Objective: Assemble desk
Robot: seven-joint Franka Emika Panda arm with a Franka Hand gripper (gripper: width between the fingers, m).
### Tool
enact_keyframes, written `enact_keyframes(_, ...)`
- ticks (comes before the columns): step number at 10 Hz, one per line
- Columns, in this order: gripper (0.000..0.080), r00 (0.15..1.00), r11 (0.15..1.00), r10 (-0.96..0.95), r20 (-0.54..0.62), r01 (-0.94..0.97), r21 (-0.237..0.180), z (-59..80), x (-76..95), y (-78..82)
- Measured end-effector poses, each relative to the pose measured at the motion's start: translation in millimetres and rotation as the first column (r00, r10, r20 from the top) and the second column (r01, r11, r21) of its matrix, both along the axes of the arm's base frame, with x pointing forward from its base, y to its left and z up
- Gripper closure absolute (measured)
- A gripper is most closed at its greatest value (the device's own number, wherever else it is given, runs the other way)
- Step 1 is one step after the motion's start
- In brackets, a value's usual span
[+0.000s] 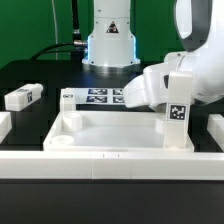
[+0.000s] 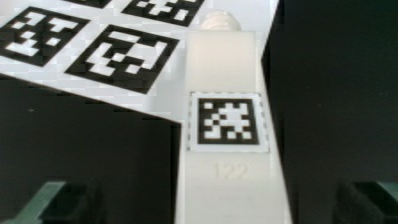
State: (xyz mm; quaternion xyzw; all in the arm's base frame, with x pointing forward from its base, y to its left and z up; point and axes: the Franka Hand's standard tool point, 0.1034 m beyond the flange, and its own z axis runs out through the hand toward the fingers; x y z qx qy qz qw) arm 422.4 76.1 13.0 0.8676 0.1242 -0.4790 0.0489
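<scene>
- Exterior view: the desk top (image 1: 110, 134), a white tray, lies flat on the black table (image 1: 40, 78) in the middle of the scene. It sits just behind a long low white rail (image 1: 110, 165) that runs across the front.
- Round sockets (image 1: 61, 142) show at the tray's corners on the exterior view's left.
- An upright leg (image 1: 178, 122) stands at the tray's near corner on the exterior view's right, its black-and-white tag facing the camera. Whether it sits in a socket I cannot tell.
- A lying leg (image 1: 22, 97) rests on the table at the exterior view's left, well apart from the tray.
- The marker board (image 1: 100, 97) lies flat just behind the tray's far wall, in front of the robot's base (image 1: 110, 40).
- The arm (image 1: 200, 70) extends from the exterior view's right. Its white hand is low behind the upright leg and near the marker board, and the jaws are hidden here.
- Wrist view: a square leg (image 2: 226, 160) runs lengthwise between the jaws, with one tag on its facing side. Its narrow far end is by the edge of the marker board (image 2: 89, 40).
- The dark fingers (image 2: 45, 205) show one on each side of this leg. The jaws stand apart, and black table (image 2: 80, 150) shows between each finger and the leg, so neither touches it.
- Whether this is the upright leg from the exterior view I cannot tell.
</scene>
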Motion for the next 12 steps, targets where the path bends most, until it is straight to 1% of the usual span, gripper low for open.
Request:
enact_keyframes(1, 0.0271, 1.000, 1.000, 0.000, 0.001, 0.000, 0.000, 0.1, 0.3, 0.1)
enact_keyframes(2, 0.0411, 1.000, 1.000, 0.000, 0.001, 0.000, 0.000, 0.2, 0.6, 0.0)
enact_keyframes(3, 0.0514, 1.000, 1.000, -0.002, 0.002, 0.002, 0.001, 0.4, 1.2, -0.4)
enact_keyframes(5, 0.0512, 1.000, 1.000, -0.005, 0.008, 0.005, 0.003, 2.4, 4.8, -2.1)
enact_keyframes(6, 0.0512, 1.000, 1.000, -0.007, 0.007, 0.007, 0.010, 6.9, 7.4, -4.7)
enact_keyframes(7, 0.0512, 1.000, 1.000, -0.010, 0.004, 0.010, 0.022, 17.6, 11.9, -9.9)
enact_keyframes(8, 0.0512, 1.000, 0.999, -0.013, -0.013, 0.014, 0.033, 31.6, 13.3, -15.1)
enact_keyframes(10, 0.0512, 0.999, 0.998, -0.027, -0.042, 0.029, 0.059, 71.7, 16.2, -30.5)
enact_keyframes(11, 0.0512, 0.998, 0.997, -0.033, -0.048, 0.036, 0.065, 80.9, 17.0, -35.9)
enact_keyframes(12, 0.0512, 0.999, 0.997, -0.033, -0.030, 0.035, 0.068, 77.2, 19.4, -35.6)
